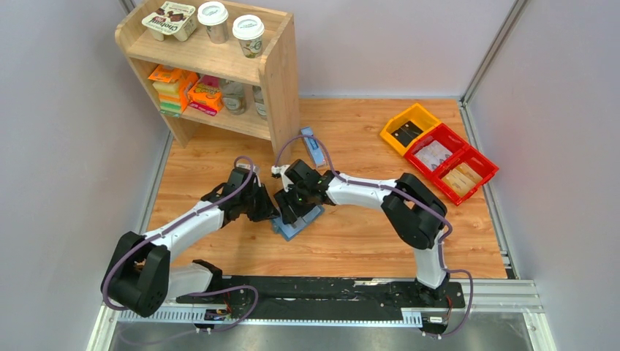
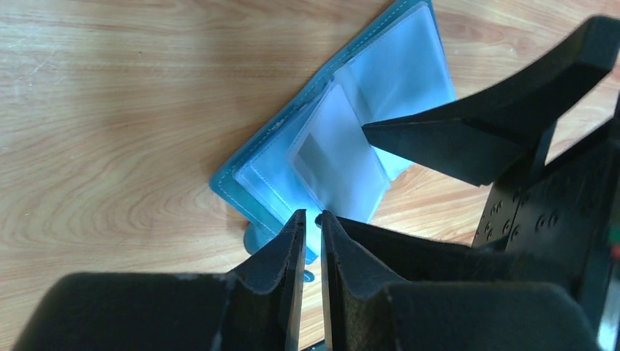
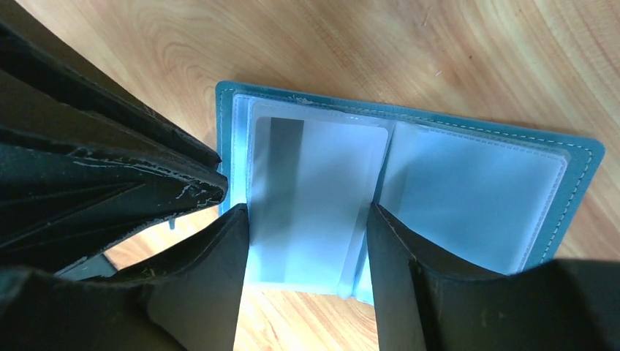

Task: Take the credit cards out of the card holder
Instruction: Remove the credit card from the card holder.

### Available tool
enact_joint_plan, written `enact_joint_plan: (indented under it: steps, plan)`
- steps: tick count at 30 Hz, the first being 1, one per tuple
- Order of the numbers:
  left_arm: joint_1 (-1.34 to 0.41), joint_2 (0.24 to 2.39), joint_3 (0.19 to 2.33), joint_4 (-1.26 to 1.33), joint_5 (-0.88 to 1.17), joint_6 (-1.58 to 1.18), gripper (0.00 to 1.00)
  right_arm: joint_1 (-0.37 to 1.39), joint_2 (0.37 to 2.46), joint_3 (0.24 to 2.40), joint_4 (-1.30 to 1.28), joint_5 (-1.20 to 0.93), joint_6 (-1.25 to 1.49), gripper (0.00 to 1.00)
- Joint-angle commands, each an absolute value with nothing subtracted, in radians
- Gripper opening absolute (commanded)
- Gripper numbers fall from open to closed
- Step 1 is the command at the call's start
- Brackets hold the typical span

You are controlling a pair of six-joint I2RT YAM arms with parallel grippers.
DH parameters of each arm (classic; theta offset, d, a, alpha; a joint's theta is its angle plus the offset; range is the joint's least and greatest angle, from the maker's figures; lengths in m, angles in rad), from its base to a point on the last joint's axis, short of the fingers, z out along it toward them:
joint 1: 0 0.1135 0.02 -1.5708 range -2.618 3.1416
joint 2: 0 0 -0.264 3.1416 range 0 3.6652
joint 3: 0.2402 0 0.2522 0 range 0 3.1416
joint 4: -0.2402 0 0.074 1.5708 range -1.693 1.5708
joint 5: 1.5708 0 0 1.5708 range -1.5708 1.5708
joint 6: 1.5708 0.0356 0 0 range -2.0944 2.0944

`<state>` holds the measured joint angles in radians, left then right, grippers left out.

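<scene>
- Card holder (image 1: 297, 227) lay open on bench (image 1: 351, 245) between the arms; card (image 3: 314, 175) sat in a clear sleeve.
- Right end effector (image 3: 305, 219) was partly closed and straddled that sleeve. It might have pinched the sleeve too and dragged the holder.
- Left end effector (image 2: 312, 216) was nearly clenched at holder's edge, grip unclear. Holder might have slid.

Wooden shelf (image 1: 281, 80) back-left, two lidded cups (image 1: 213, 13) on top; yellow bin (image 1: 409, 128) and red bins (image 1: 453, 161) sit right on the bench (image 1: 351, 241).

The left pincer (image 1: 267, 212) and right pincer (image 1: 291, 213) crowd the card holder (image 1: 296, 228) from both sides; bare desk (image 1: 351, 238) lies open on its near side, the shelf (image 1: 279, 88) standing close behind.
</scene>
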<state>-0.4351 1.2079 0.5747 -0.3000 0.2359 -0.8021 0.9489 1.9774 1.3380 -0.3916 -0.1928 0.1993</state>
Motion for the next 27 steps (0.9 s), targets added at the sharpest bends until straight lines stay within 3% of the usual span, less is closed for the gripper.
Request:
enact_joint_plan:
  steps: [1, 12, 27]
  plan:
    - [-0.431, 1.203, 0.581, -0.244, 0.273, -0.796, 0.21, 0.885, 1.960, 1.281, -0.313, -0.363, 0.278, 0.50]
    - [-0.431, 1.313, 0.591, -0.212, 0.278, -0.773, 0.20, 0.813, 1.971, 1.246, -0.236, -0.488, 0.360, 0.48]
    - [-0.433, 1.437, 0.661, -0.357, 0.176, -0.678, 0.20, 0.805, 1.913, 1.292, -0.345, -0.348, 0.353, 0.54]
